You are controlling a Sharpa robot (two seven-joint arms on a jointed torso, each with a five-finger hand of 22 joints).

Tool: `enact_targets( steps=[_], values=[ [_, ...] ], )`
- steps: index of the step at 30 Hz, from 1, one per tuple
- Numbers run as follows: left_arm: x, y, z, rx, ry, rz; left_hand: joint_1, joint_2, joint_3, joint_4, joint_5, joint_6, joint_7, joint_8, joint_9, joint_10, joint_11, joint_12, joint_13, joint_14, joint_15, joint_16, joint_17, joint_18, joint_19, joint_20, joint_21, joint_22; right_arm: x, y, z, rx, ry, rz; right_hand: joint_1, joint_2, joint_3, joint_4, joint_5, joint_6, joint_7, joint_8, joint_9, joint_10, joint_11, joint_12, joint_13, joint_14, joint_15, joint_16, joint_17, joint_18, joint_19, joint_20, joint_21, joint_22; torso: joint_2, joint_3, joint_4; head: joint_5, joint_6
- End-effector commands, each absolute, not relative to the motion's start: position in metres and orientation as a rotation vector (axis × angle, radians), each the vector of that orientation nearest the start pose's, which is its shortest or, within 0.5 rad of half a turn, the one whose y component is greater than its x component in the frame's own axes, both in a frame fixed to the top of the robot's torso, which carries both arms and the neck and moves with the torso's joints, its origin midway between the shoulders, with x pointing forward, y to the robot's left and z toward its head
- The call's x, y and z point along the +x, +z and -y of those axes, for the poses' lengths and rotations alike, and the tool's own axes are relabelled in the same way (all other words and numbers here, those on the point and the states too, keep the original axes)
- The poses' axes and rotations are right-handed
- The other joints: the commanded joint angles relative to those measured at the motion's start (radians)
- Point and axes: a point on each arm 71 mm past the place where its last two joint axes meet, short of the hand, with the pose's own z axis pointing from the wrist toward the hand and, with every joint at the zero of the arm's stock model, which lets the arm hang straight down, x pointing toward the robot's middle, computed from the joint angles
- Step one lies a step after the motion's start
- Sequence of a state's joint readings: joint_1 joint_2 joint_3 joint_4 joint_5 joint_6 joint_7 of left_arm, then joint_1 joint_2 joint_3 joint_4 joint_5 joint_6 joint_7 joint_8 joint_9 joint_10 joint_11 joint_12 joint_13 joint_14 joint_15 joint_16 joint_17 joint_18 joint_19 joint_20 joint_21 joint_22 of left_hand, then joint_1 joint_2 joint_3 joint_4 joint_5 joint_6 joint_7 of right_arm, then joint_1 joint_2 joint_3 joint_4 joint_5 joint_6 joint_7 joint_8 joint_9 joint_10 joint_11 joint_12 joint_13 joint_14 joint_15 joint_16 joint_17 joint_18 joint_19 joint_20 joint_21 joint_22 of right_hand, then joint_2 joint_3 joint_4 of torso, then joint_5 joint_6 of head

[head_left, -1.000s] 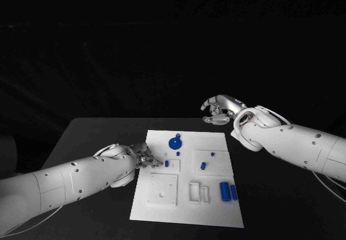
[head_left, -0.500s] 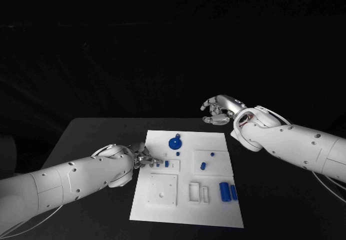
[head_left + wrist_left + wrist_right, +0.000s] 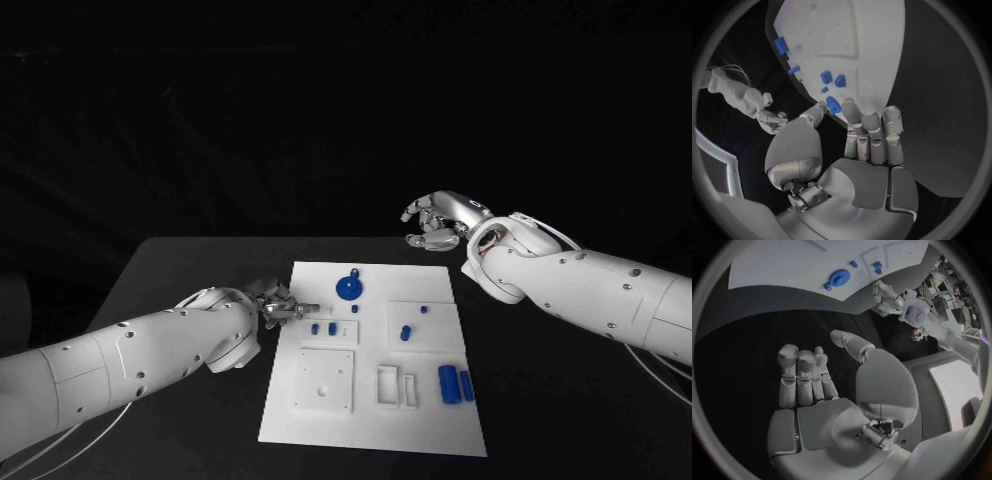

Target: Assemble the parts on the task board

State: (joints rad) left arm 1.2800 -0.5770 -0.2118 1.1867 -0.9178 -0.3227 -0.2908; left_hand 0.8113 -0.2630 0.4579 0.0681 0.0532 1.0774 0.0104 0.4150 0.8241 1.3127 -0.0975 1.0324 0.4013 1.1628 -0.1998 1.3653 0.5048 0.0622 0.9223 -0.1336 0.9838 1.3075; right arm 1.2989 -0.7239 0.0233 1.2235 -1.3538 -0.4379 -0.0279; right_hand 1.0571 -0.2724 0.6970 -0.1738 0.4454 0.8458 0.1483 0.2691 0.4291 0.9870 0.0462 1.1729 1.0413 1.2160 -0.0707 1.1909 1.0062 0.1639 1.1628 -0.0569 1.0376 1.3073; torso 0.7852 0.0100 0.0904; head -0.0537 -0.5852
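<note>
Several blue parts [image 3: 451, 383] lie on the white task board [image 3: 433, 425].

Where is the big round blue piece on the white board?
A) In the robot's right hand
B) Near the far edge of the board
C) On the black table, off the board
B: the round blue piece lies on the task board near its far edge, clear of both hands.

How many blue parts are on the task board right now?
8 visible: a disc with its small tab, a peg, two blocks by the left hand, two mid-board pieces, and two cylinders. The hand may hide more.
</note>
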Motion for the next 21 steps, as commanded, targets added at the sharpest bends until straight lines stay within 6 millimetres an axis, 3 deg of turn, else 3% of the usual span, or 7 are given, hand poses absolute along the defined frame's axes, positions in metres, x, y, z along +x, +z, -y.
enact_targets(
  steps=[1, 3, 5, 7, 11, 14, 21],
  values=[
    [0.541, -0.222, -0.182, -0.506, -0.701, -1.809, 0.086, 0.047, -0.009, -0.059, 0.024, -0.045, 0.024, -0.026, -0.014, -0.045, 0.022, -0.041, -0.017, -0.041, 0.023, -0.040, -0.018, -0.012, -0.040, -0.107, -0.029, -0.005, 0.560, -0.117, 0.235, 0.014, 0.585, -1.410, -0.008, 0.000, -0.004, 0.002, 0.006, 0.002, 0.011, 0.004, -0.001, -0.008, -0.001, 0.003, -0.001, 0.000, 0.007, -0.004, -0.001, 0.098, 0.004, -0.001, -0.005, 0.017, 0.000, -0.0001, 0.0004, -0.003, 0.004],
    [0.541, -0.218, -0.181, -0.515, -0.733, -1.786, 0.171, 0.077, 0.002, -0.132, 0.101, -0.084, 0.035, -0.050, -0.028, -0.092, 0.047, -0.086, -0.037, -0.081, 0.048, -0.080, -0.036, -0.023, -0.073, -0.096, -0.056, -0.013, 0.560, -0.117, 0.236, 0.016, 0.584, -1.409, -0.008, 0.000, -0.004, 0.001, 0.006, 0.001, 0.011, 0.003, -0.002, -0.008, 0.000, 0.003, -0.001, 0.000, 0.007, -0.004, -0.001, 0.098, 0.004, -0.001, -0.005, 0.017, 0.000, 0.0000, 0.0001, -0.004, 0.006],
    [0.540, -0.214, -0.179, -0.515, -0.778, -1.781, 0.227, 0.096, 0.032, -0.182, 0.102, -0.097, 0.059, -0.062, -0.042, -0.123, 0.061, -0.132, -0.058, -0.113, 0.073, -0.122, -0.056, -0.039, -0.101, -0.080, -0.084, -0.023, 0.560, -0.118, 0.237, 0.020, 0.585, -1.411, -0.007, 0.000, -0.004, 0.000, 0.006, 0.000, 0.011, 0.003, -0.002, -0.009, 0.000, 0.003, -0.002, -0.001, 0.007, -0.004, -0.001, 0.098, 0.004, -0.001, -0.005, 0.017, -0.001, -0.0002, 0.0003, -0.006, 0.007],
    [0.538, -0.211, -0.177, -0.509, -0.811, -1.775, 0.272, 0.108, 0.079, -0.247, 0.105, -0.113, 0.084, -0.079, -0.066, -0.160, 0.087, -0.217, -0.097, -0.153, 0.120, -0.193, -0.088, -0.062, -0.146, -0.046, -0.135, -0.043, 0.560, -0.118, 0.239, 0.023, 0.585, -1.413, -0.006, 0.000, -0.003, 0.000, 0.006, -0.001, 0.011, 0.002, -0.002, -0.009, 0.000, 0.003, -0.002, -0.001, 0.007, -0.004, -0.002, 0.098, 0.004, -0.001, -0.006, 0.017, -0.001, -0.0001, 0.0002, -0.007, 0.009],
    [0.535, -0.207, -0.173, -0.498, -0.864, -1.768, 0.295, 0.117, 0.141, -0.323, 0.102, -0.131, 0.106, -0.096, -0.108, -0.175, 0.122, -0.373, -0.161, -0.161, 0.155, -0.265, -0.113, -0.057, -0.158, -0.011, -0.176, -0.054, 0.559, -0.118, 0.239, 0.028, 0.590, -1.417, -0.004, 0.000, -0.002, -0.002, 0.005, -0.002, 0.011, 0.002, -0.002, -0.011, 0.000, 0.002, -0.002, -0.002, 0.007, -0.006, -0.002, 0.098, 0.002, -0.001, -0.007, 0.017, 0.000, -0.0003, 0.0002, -0.009, 0.014],
    [0.532, -0.205, -0.170, -0.492, -0.906, -1.756, 0.304, 0.119, 0.160, -0.350, 0.102, -0.138, 0.114, -0.103, -0.127, -0.167, 0.136, -0.452, -0.187, -0.159, 0.164, -0.288, -0.115, -0.053, -0.159, -0.001, -0.187, -0.050, 0.558, -0.120, 0.240, 0.029, 0.592, -1.421, -0.003, 0.000, 0.000, -0.004, 0.004, -0.002, 0.012, 0.002, -0.003, -0.013, 0.001, 0.001, -0.004, -0.005, 0.008, -0.008, -0.003, 0.098, 0.000, 0.000, -0.009, 0.016, -0.001, -0.0007, 0.0005, -0.011, 0.016],
    [0.527, -0.200, -0.157, -0.403, -0.956, -1.725, 0.334, 0.120, 0.166, -0.356, 0.097, -0.148, 0.120, -0.110, -0.154, -0.162, 0.159, -0.569, -0.215, -0.154, 0.170, -0.308, -0.107, -0.048, -0.156, 0.006, -0.199, -0.039, 0.557, -0.125, 0.238, 0.031, 0.596, -1.433, -0.002, 0.001, 0.001, -0.004, 0.003, -0.003, 0.012, 0.002, -0.003, -0.015, 0.001, 0.000, -0.005, -0.007, 0.008, -0.009, -0.003, 0.098, -0.002, 0.000, -0.010, 0.016, 0.000, -0.0008, 0.0006, -0.017, 0.022]
  ],
)
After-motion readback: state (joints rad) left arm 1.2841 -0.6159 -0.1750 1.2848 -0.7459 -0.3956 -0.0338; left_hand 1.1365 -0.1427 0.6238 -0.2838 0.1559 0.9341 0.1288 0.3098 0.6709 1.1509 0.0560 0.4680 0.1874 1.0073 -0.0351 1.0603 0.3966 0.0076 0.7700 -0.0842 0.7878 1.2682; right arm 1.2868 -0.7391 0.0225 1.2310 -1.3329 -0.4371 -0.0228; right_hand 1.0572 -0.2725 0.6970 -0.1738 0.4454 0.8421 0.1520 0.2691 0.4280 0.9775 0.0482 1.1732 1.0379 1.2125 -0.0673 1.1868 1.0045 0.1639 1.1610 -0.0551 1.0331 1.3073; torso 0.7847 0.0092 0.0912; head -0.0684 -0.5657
